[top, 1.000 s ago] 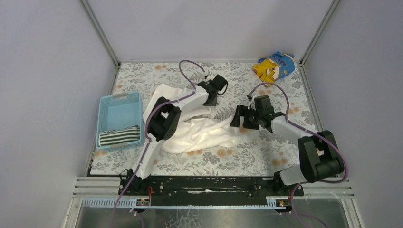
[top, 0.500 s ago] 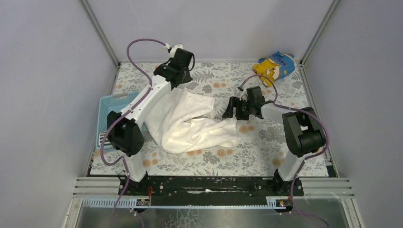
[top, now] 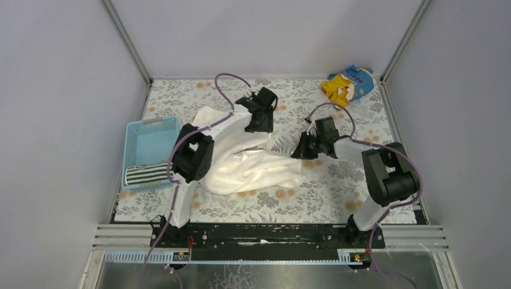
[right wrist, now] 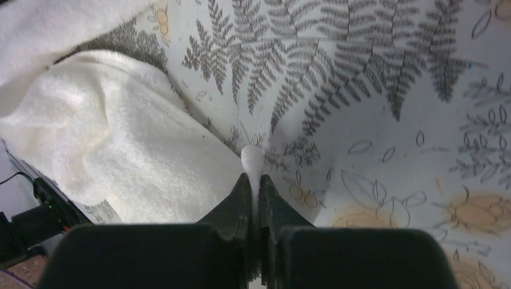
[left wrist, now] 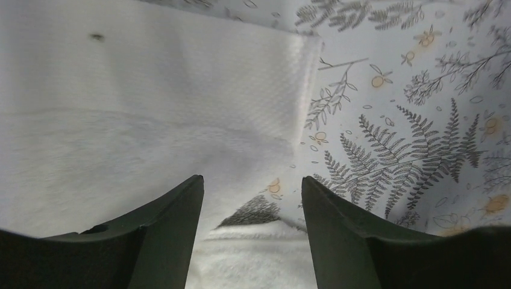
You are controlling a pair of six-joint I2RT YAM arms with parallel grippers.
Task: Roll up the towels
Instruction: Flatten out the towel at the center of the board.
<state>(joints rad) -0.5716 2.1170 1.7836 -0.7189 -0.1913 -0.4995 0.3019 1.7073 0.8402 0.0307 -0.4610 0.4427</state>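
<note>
Left gripper (left wrist: pixel 251 179) just swung back from the 11 o'clock corner. It now hangs with jaws spread over the far edge of the white terry towel (top: pixel 241 165), mid-tabletop (top: pixel 313 198). Right gripper (right wrist: pixel 253 176) is pressed together on a white nub at the towel's 3 o'clock end; towel or table cover, can't tell. Towel is crumpled, no roll started, so probably a re-grasp to flatten it. Striped towel (top: pixel 146 174) is in the blue basket (top: pixel 153 124) at 9 o'clock.
</note>
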